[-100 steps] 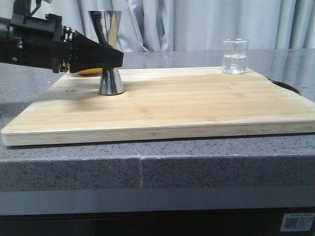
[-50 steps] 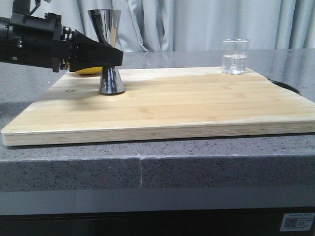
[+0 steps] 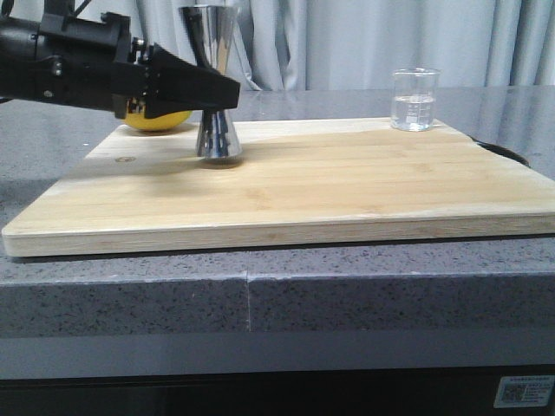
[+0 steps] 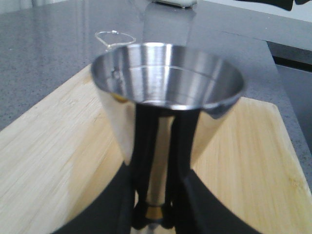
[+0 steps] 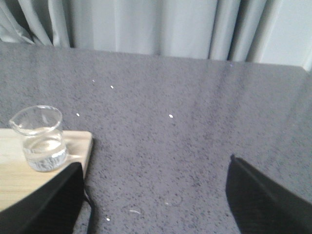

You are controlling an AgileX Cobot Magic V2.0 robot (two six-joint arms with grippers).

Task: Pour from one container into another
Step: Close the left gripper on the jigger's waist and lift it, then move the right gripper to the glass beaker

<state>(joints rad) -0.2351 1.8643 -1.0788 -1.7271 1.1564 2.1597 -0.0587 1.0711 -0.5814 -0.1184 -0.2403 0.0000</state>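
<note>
**Jigger picked up, pour hasn't started yet**

So the left gripper (image 3: 227, 89) is clamped on the narrow waist of the tall shiny steel hourglass jigger (image 3: 211, 52), and from the front its base looks just clear of the pale bamboo cutting board (image 3: 329, 186), though that's a close call. It's upright, and the left wrist view looks from the side, slightly above, over the rim of its top cup. The small clear glass beaker (image 3: 415, 99) with white measuring marks sits at the board's far right corner, well apart from the jigger, with liquid in the bottom. The right gripper (image 5: 153, 195) hangs with its fingers spread wide, near the beaker but holding nothing. A yellow fruit (image 3: 158, 118) sits behind the left arm. By my read, everything that matters is still left: grab beaker, bring them together, tip
</note>
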